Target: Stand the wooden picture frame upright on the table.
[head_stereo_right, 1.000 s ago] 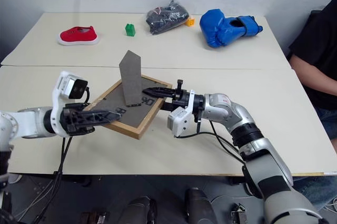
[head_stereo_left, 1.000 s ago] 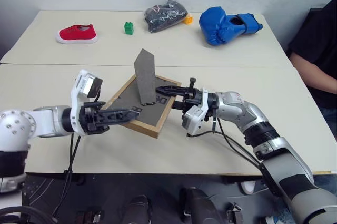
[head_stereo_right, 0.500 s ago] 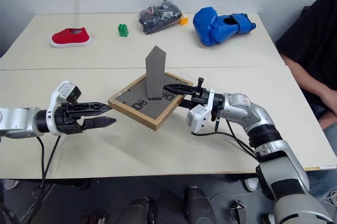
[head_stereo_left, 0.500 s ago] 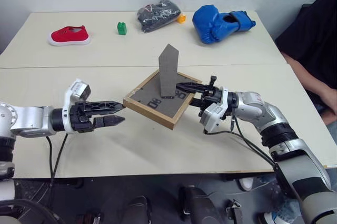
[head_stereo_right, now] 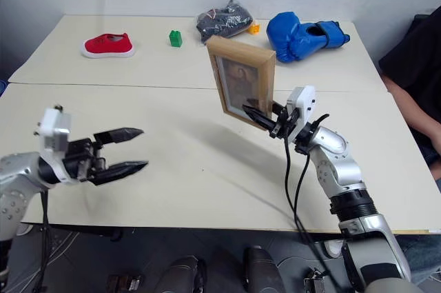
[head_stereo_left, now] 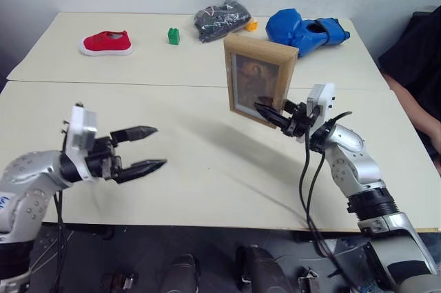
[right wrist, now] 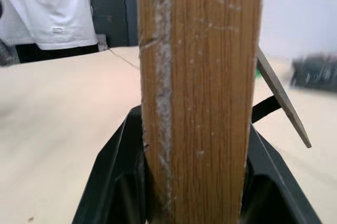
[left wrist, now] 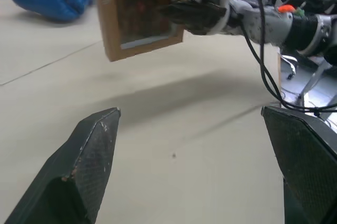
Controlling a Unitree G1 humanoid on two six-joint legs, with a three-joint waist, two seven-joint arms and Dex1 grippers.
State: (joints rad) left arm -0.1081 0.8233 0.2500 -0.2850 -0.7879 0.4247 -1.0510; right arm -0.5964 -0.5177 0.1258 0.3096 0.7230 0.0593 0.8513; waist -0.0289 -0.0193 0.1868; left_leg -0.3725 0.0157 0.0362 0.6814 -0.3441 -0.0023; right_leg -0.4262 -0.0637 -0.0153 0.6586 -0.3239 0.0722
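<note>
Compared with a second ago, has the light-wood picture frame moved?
Yes. The light-wood picture frame has swung up from lying face-down to upright, its picture facing the camera. It is shut in the right gripper, and its top edge now stands level with the blue boxing glove.

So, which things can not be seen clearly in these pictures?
- Frame: its lower-right corner, head views, hidden by the right tool.
- Stand: right wrist view, mostly behind the frame's side.
- Person: cut off by the edge.
</note>
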